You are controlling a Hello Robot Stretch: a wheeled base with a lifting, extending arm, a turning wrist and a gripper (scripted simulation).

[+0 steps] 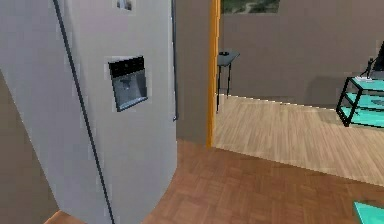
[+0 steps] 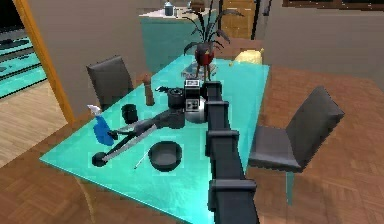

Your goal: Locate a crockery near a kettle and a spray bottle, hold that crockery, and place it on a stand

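A teal glass table (image 2: 255,95) carries a dark shallow bowl (image 2: 165,155) near its front edge, a black mug (image 2: 130,112) and a blue spray bottle (image 2: 101,127) at its left. My arm (image 2: 225,160) rises over the table. The gripper (image 2: 122,145) reaches left and down from the arm's far end, between the spray bottle and the bowl. The tabletop and those things lie at and behind it, so I cannot tell whether it holds anything. A teal glass stand (image 1: 365,100) sits at the forward view's right, in the room beyond the doorway.
A grey fridge (image 1: 100,110) fills the forward view's left beside an orange door frame (image 1: 213,75). A small dark side table (image 1: 228,60) stands past it. Dark chairs (image 2: 110,80) (image 2: 295,135) flank the table. A potted plant (image 2: 205,45), a brown mill (image 2: 149,95) and a yellow lump (image 2: 247,57) also rest on it.
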